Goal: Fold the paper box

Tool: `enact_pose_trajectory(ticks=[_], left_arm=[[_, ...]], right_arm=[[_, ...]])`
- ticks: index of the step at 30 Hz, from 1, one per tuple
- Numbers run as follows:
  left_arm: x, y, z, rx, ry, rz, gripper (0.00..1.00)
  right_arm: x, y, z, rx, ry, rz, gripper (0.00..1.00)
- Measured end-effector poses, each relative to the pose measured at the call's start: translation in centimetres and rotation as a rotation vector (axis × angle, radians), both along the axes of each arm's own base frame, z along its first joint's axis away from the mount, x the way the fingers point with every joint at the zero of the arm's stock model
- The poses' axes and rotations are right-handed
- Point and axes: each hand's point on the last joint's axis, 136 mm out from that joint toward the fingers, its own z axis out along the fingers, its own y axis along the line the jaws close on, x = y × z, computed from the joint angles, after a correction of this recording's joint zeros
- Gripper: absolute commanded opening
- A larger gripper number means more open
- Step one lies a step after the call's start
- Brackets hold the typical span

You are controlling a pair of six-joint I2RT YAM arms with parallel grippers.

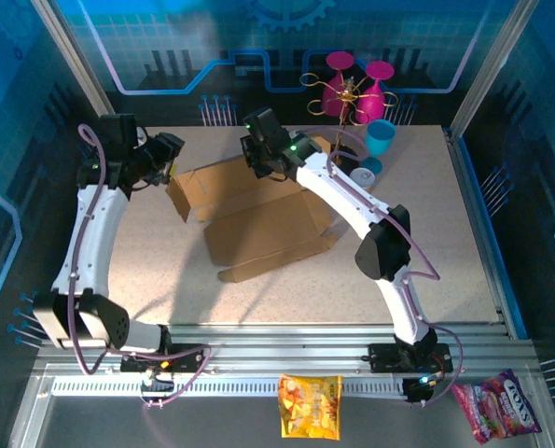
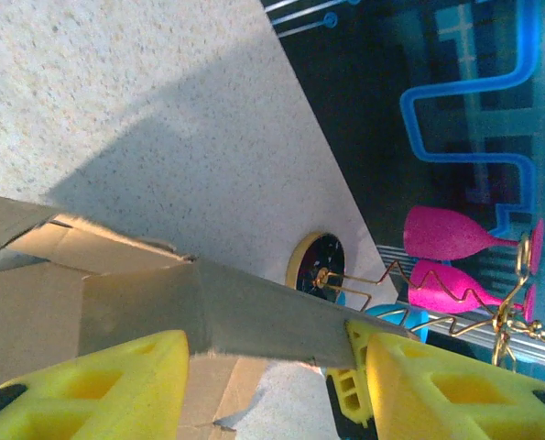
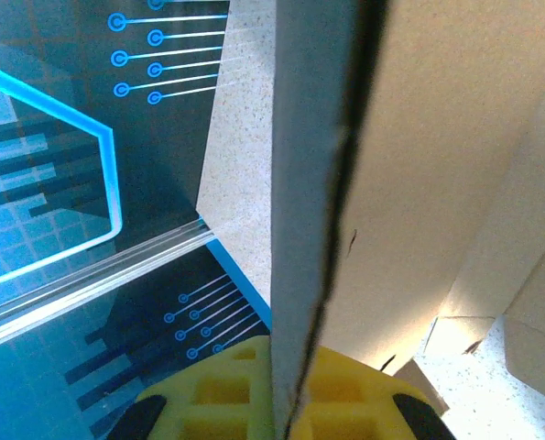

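Note:
The paper box [image 1: 258, 233] is a brown cardboard sheet, partly folded, lying mid-table with its back and left walls raised. My right gripper [image 1: 261, 163] sits at the back wall. In the right wrist view its yellow pads [image 3: 208, 403] are shut on the edge of that upright wall [image 3: 309, 183]. My left gripper [image 1: 172, 154] is at the box's left end. In the left wrist view its two yellow fingers [image 2: 98, 385] stand wide apart. A cardboard flap [image 2: 254, 312] runs across the gap at their tips and meets the right finger.
A gold wire stand with two pink glasses [image 1: 352, 89] and a blue cup [image 1: 381, 138] stand at the back right, close behind the box. A round coaster [image 1: 361, 175] lies beside them. Two snack packs [image 1: 310, 406] lie in front of the arm bases. Glass walls enclose the table.

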Motion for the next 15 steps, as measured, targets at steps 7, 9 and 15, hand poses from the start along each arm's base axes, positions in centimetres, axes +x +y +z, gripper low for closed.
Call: enact_pose_trajectory(ticks=[7,9,15], left_arm=[[0.7,-0.8,-3.3,-0.055,0.064,-0.027,0.55],[0.7,-1.0,-3.7,-0.069,0.071,-0.032,0.53],[0.5,-1.4,-4.3,-0.093,0.084,-0.039,0.52]], right_arm=[[0.1,0.0,-0.5,0.026,-0.003,0.005,0.0],[0.2,-0.1,-0.9,0.028,-0.002,0.004,0.0],[0.6,-0.5,-2.2,0.043,0.004,0.002,0.0]])
